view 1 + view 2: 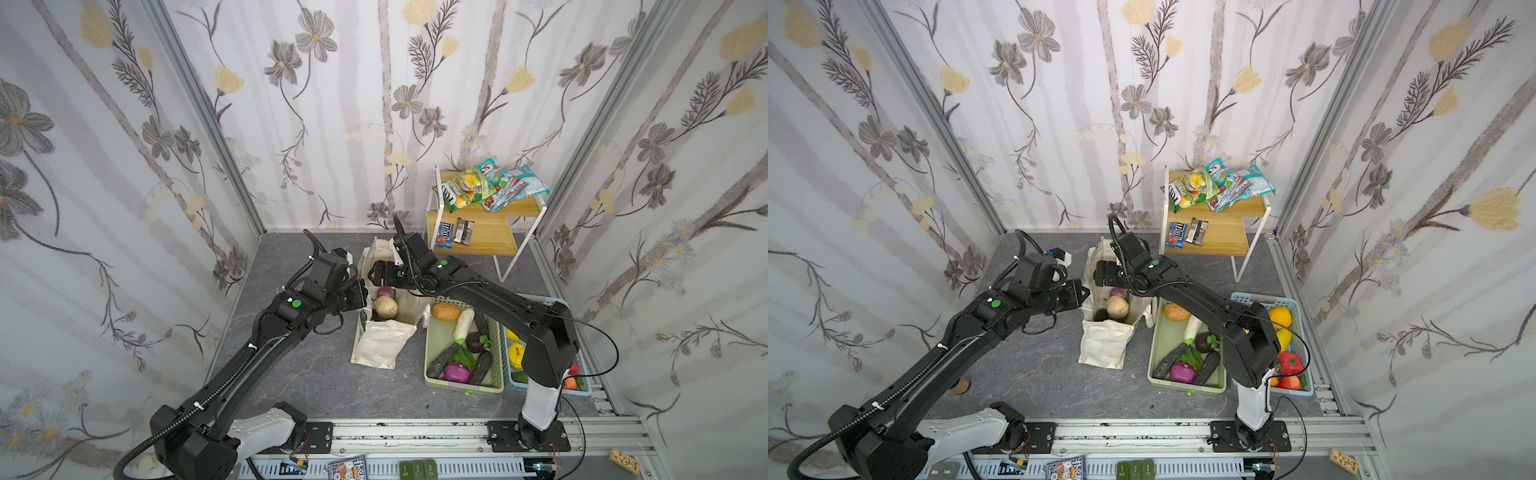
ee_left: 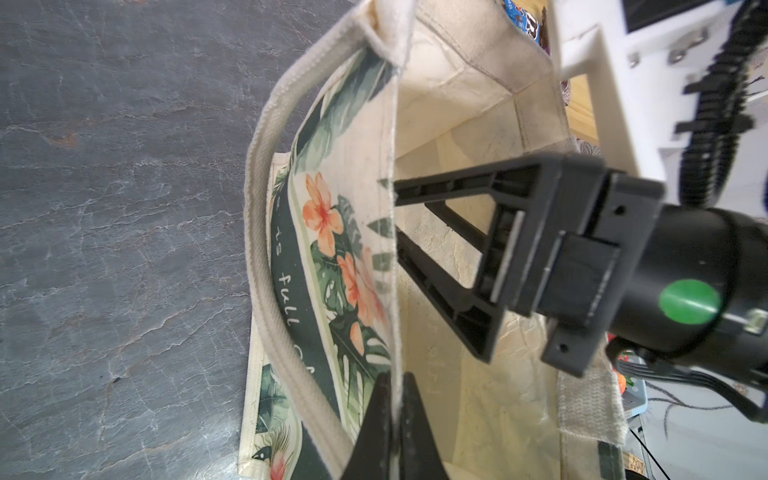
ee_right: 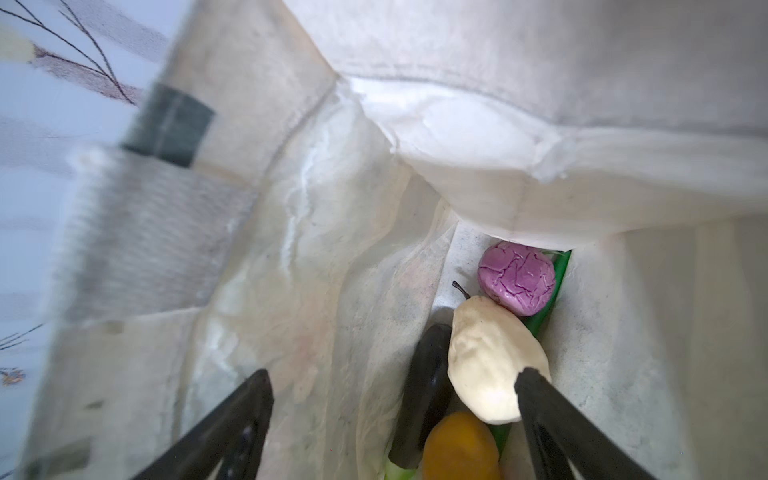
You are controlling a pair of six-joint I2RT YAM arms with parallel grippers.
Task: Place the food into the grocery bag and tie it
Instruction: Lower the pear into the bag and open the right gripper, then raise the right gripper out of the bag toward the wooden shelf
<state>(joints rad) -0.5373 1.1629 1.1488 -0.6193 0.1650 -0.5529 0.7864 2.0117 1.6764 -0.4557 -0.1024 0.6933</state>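
nearest, the grocery bag (image 1: pixel 380 347) stands upright on the desk (image 1: pixel 299 374) with its mouth open. the left jaws are clenched on its left rim (image 2: pixel 393 316) and hold that wall out. on the bag's floor lie a tan potato (image 3: pixel 496 365), a purple onion (image 3: pixel 516 277) and a long dark vegetable (image 3: pixel 428 374), with a green stalk (image 3: pixel 540 326) beneath them. the right jaws hang spread and empty over the far end of the mouth, aimed down into it. the vegetables sit below them, ungripped. farther back and to the right, the yellow-green snack packet (image 1: pixel 467 188) lies on the wooden shelf (image 1: pixel 490 237), touching the teal-red packets (image 1: pixel 511 189). its long axis runs roughly left to right. it looks like the piece left to fetch. it lies far and right of the right jaws, and the right arm is plainly the nearer one.
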